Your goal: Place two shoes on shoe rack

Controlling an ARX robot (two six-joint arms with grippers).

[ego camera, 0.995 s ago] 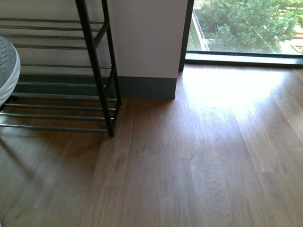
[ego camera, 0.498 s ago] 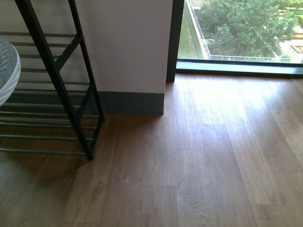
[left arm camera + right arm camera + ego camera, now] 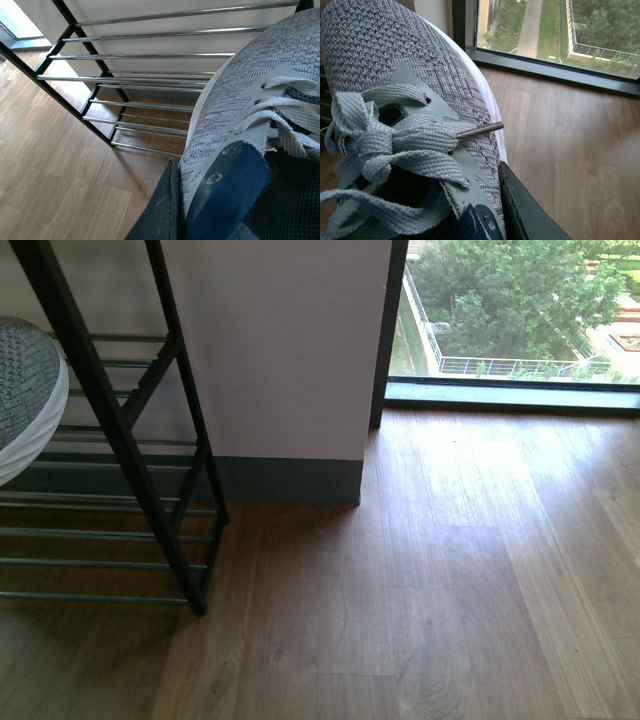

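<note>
**Sneaker one** (image 3: 235, 100): grey knit upper, thick white sole, pale grey laces, dark blue lining. Held off the floor (image 3: 400, 590), toe close before the shoe rack's silver rods.

**Sneaker two** (image 3: 395, 55): same pattern, laces tied in a bow, one metal lace tip showing. Also clear of the floor.

**Shoe rack** (image 3: 110, 430): black metal frame with several tiers of thin silver horizontal rods. Stands upright on the wooden floor.

The grey knit sneaker (image 3: 235, 95) is speckled grey and white, with pale grey laces, a white sole edge and dark blue lining. The second grey knit sneaker (image 3: 385, 55) shows the same heathered weave. The metal shoe rack (image 3: 120, 440) has a black frame and silver rods; the plank wood floor (image 3: 420, 590) is grained brown.
</note>
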